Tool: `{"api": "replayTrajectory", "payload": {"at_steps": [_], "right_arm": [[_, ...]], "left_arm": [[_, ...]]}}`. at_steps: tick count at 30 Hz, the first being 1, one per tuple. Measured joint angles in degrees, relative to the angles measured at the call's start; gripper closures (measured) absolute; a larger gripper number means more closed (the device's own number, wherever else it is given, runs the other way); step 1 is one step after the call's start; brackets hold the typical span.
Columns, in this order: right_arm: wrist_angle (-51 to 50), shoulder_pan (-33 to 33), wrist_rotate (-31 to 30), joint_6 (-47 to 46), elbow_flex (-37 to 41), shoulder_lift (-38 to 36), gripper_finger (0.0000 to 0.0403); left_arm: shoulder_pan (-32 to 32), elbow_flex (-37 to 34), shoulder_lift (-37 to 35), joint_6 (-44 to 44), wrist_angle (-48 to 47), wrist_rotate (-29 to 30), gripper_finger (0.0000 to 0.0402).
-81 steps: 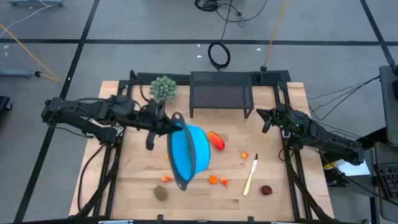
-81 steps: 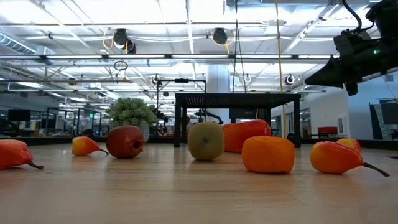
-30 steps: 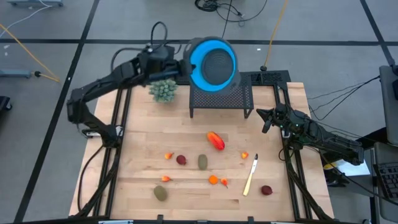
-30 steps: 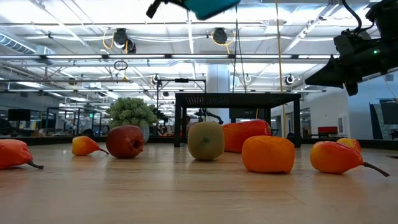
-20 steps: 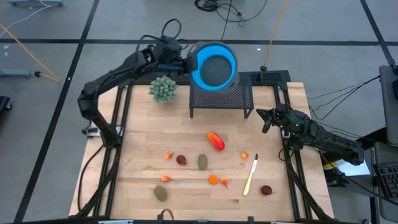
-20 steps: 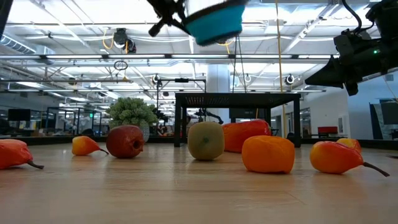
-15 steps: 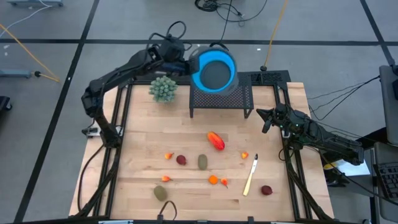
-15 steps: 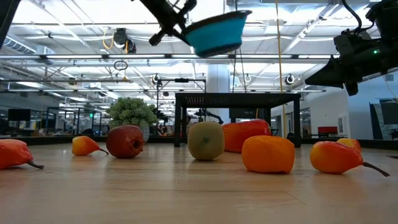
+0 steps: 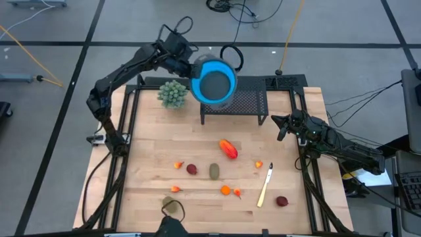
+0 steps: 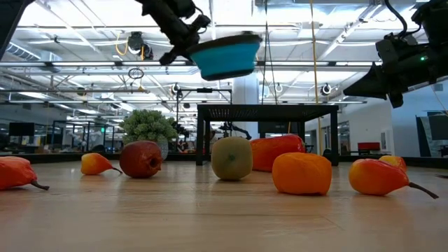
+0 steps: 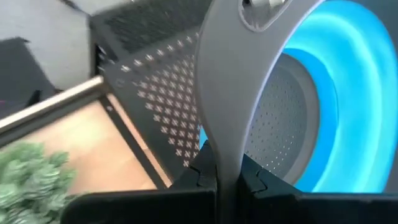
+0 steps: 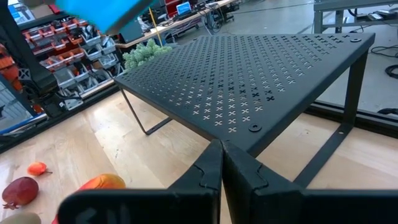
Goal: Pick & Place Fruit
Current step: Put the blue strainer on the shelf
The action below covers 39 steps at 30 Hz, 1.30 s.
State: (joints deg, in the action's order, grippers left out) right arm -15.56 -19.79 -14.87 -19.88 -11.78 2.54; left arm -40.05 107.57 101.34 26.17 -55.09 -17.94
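Fingers of the left gripper [image 9: 186,62] are clamped on the grey handle of a blue colander [image 9: 214,81], held in the air above the far left corner of the black perforated shelf [image 9: 233,100]; fingers of the right gripper [image 9: 281,126] are pressed together on nothing, off the shelf's right end. High view: the fruit lies loose on the wooden table [image 9: 302,197] in front of the shelf: a red-orange elongated piece [image 9: 228,149] at centre, a dark red round piece [image 9: 191,169] and an olive-green oval [image 9: 214,171] nearer the front, small orange pieces [image 9: 225,191] beside them, another dark red piece [image 9: 282,201] at front right beyond a pale knife [image 9: 266,186]. A bushy green plant ball [image 9: 173,93] sits at the table's far left, just beside the colander. Low view: the colander [image 10: 225,56] hangs well above the shelf [image 10: 268,110], rim roughly level, with the left gripper [image 10: 183,38] at its side; the fruit stands in a row on the tabletop, the dark red piece [image 10: 141,159], olive-green oval [image 10: 232,158] and an orange piece [image 10: 302,173] among them. Left wrist view: the closed fingers [image 11: 205,171] pinch the handle [image 11: 239,74] edge-on, the colander's perforated bowl [image 11: 323,118] beyond it, the shelf [image 11: 161,87] underneath. Right wrist view: the fingers [image 12: 208,168] meet tip to tip, facing the shelf [image 12: 249,81]; part of the red-orange piece [image 12: 96,182] and a dark red piece [image 12: 18,190] show on the table.
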Motion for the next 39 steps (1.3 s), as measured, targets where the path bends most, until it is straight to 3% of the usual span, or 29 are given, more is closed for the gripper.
{"api": "replayTrajectory", "payload": {"at_steps": [9,18,39], "right_arm": [[-0.3,0.0,0.1,0.0,0.0,0.0,0.0403],[-2.4,0.0,0.1,0.0,0.0,0.0,0.0403],[-3.2,0.0,0.1,0.0,0.0,0.0,0.0403]], "left_arm": [[-2.1,0.0,5.8,-6.3,0.1,-6.6,0.0401],[-4.0,0.0,6.4,-5.5,1.5,-3.0,0.0401],[-1.4,-0.1,8.2,-0.2,2.0,-2.8,0.0401]]}}
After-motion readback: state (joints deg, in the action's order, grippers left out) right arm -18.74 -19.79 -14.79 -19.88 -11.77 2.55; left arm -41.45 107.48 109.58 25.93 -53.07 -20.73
